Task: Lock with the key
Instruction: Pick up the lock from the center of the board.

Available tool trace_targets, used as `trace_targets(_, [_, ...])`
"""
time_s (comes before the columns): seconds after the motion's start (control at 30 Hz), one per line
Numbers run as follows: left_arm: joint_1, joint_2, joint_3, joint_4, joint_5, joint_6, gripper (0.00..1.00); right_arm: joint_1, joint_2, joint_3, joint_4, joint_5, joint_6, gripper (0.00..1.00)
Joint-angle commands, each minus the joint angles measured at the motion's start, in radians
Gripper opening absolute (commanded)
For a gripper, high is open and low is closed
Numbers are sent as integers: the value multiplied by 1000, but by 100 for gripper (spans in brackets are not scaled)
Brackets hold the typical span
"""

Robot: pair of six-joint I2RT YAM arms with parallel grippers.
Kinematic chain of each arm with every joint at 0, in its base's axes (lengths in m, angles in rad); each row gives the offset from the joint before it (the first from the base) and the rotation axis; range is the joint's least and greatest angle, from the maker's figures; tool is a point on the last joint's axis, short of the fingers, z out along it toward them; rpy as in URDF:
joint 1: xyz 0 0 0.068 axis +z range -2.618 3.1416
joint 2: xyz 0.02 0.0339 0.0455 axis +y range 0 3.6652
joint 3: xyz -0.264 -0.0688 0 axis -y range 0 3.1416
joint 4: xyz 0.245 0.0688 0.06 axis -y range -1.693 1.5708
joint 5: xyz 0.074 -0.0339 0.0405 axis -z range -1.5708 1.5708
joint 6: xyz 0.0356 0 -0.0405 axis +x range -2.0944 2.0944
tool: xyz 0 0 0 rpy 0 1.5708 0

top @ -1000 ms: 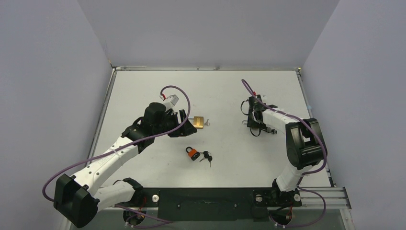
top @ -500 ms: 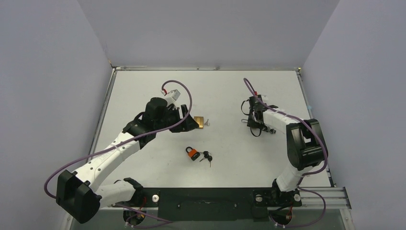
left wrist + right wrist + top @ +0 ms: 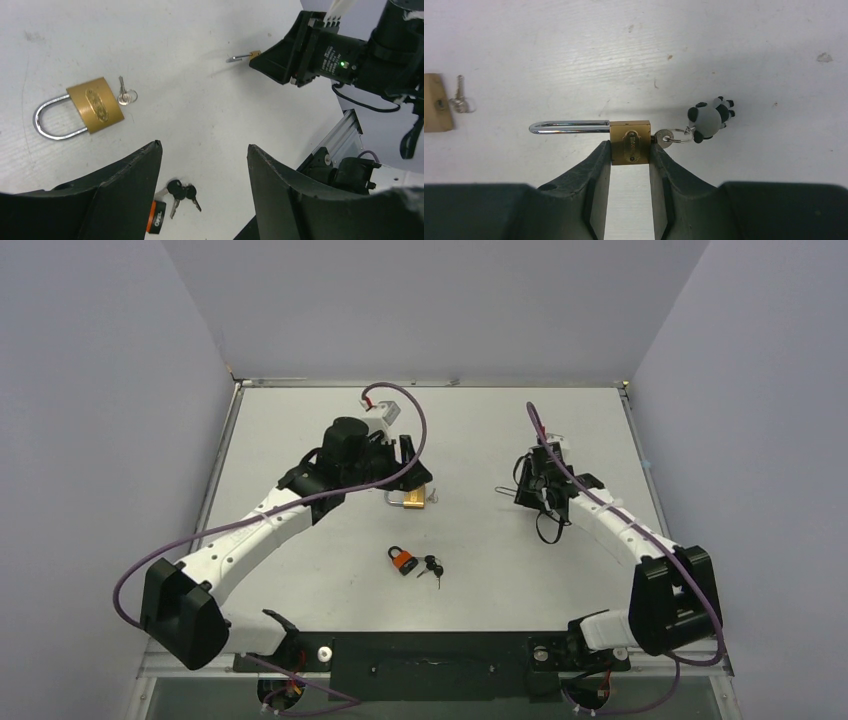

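Note:
My right gripper (image 3: pixel 630 145) is shut on the body of a small brass padlock (image 3: pixel 630 141). It holds the padlock a little above the table, with the long steel shackle (image 3: pixel 569 127) pointing left. A key (image 3: pixel 664 137) sits in the padlock's base, with a ring and a panda charm (image 3: pixel 710 119) hanging from it. In the top view this gripper (image 3: pixel 525 490) is at the right of centre. My left gripper (image 3: pixel 204 145) is open and empty. It hangs above the table just behind a large brass padlock (image 3: pixel 412 499) (image 3: pixel 95 105). A loose silver key (image 3: pixel 125 95) lies next to that padlock.
An orange padlock (image 3: pixel 403 560) with a bunch of black-headed keys (image 3: pixel 432 568) (image 3: pixel 181 192) lies near the front centre. The table's side rails (image 3: pixel 215 490) and the grey walls bound the area. The black arm mount (image 3: pixel 430 665) runs along the near edge.
My left gripper has risen and moved back from the large brass padlock, uncovering its shackle. My right arm has swung its elbow out to the right, still holding the small padlock.

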Motion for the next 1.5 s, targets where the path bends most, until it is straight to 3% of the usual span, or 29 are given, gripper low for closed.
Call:
trace_targets(0.0, [-7, 72, 115, 143, 40, 157, 61, 19, -108, 13, -16, -67, 7, 0])
trace_targets(0.3, [-35, 221, 306, 64, 290, 342, 57, 61, -269, 81, -90, -215, 2, 0])
trace_targets(0.57, [-112, 272, 411, -80, 262, 465, 53, 91, -304, 186, -120, -342, 28, 0])
trace_targets(1.13, [-143, 294, 462, -107, 224, 486, 46, 130, -287, 290, -145, -372, 38, 0])
trace_targets(1.47, [-147, 299, 462, -88, 226, 468, 31, 135, -287, 283, -148, -362, 39, 0])
